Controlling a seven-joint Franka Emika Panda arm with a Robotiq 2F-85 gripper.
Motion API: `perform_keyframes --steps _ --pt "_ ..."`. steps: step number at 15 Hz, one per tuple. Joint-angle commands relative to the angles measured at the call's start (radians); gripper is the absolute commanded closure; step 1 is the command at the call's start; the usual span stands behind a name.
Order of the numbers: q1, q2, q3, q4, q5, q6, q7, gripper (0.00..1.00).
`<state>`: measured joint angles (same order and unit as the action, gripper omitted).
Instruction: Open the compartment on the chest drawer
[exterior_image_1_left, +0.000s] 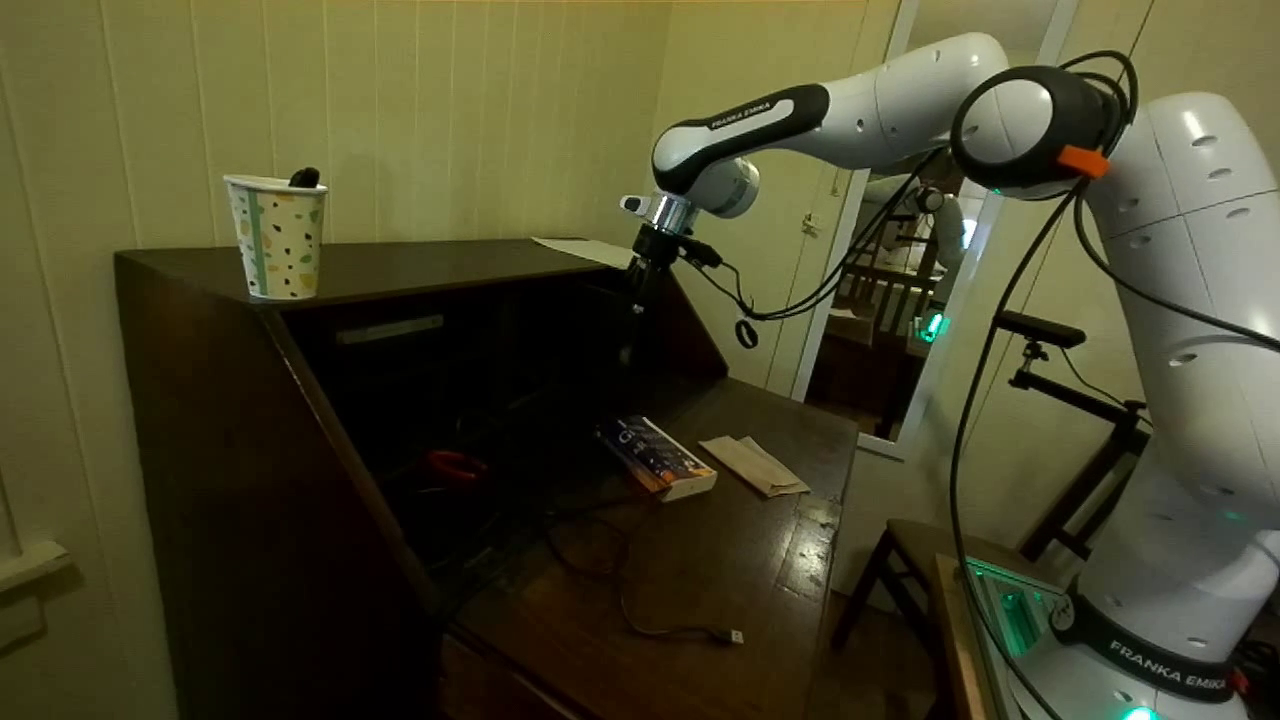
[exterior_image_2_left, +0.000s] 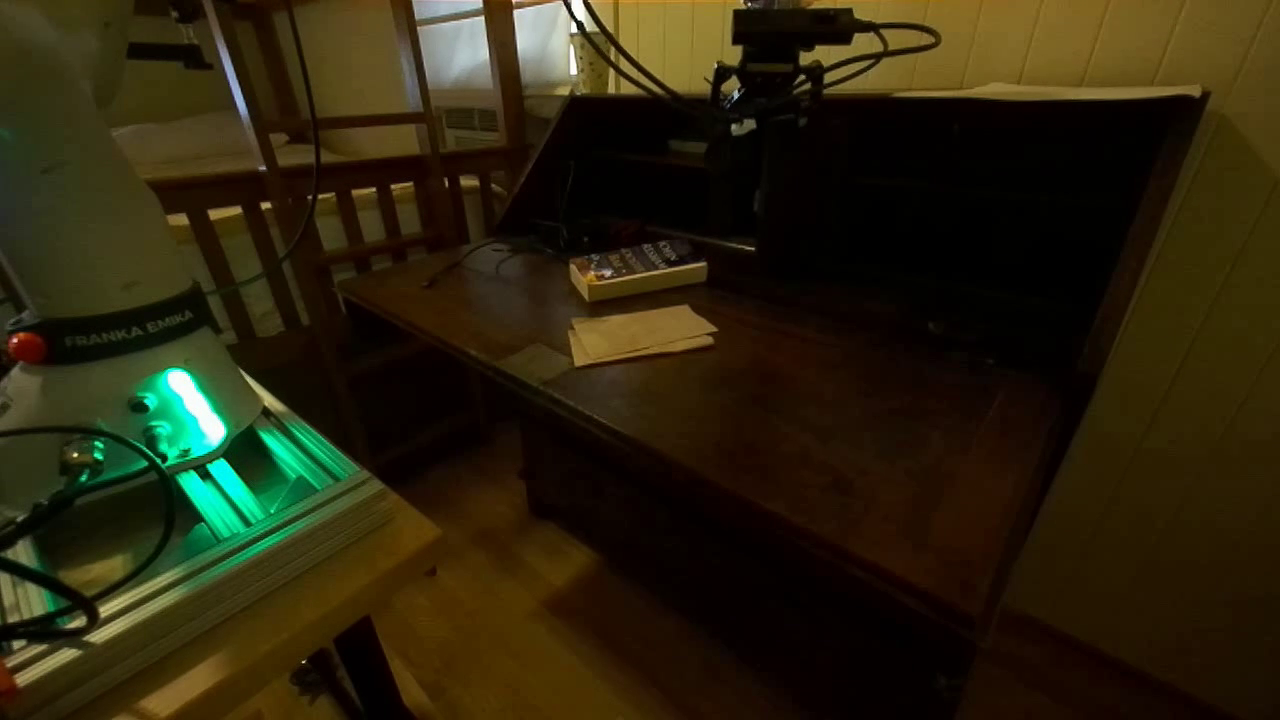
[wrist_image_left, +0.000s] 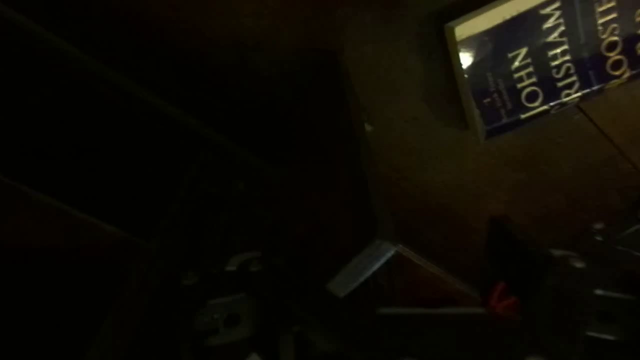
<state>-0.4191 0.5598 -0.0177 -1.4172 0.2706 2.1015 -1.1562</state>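
The dark wooden bureau (exterior_image_1_left: 260, 480) stands before a panelled wall (exterior_image_1_left: 480, 120), its hinged leaf (exterior_image_1_left: 690, 570) lowered and the compartment (exterior_image_1_left: 480, 370) behind it uncovered. In both exterior views the Robotiq gripper (exterior_image_1_left: 631, 340) hangs at the compartment's mouth, above the leaf's inner edge; whether it touches the wood cannot be told. In the dim wrist view its jaws stand apart, brown wood showing between them.

Near the leaf's inner edge lies a paperback (wrist_image_left: 545, 65); the cover reads JOHN GRISHAM, then ROOSTE, where the frame cuts the word. Folded brown paper (exterior_image_1_left: 755, 466) lies beside it towards the outer edge, and a USB cable (exterior_image_1_left: 722, 634) ends towards the outer left corner.

On the bureau's top, a spotted paper cup (exterior_image_1_left: 278, 240) stands at the front left corner and a white sheet (exterior_image_1_left: 583, 250) lies along the right edge. FRANKA EMIKA reads on the robot arm (exterior_image_1_left: 870, 120) and on the band (exterior_image_1_left: 1150, 655) round its base.
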Motion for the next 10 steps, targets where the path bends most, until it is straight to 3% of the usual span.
perform_keyframes --steps 1,10 --pt "-0.025 0.011 0.044 0.051 0.094 -0.027 -0.079 0.0" --pt "-0.004 0.166 0.089 0.298 0.141 -0.158 -0.065 0.0"
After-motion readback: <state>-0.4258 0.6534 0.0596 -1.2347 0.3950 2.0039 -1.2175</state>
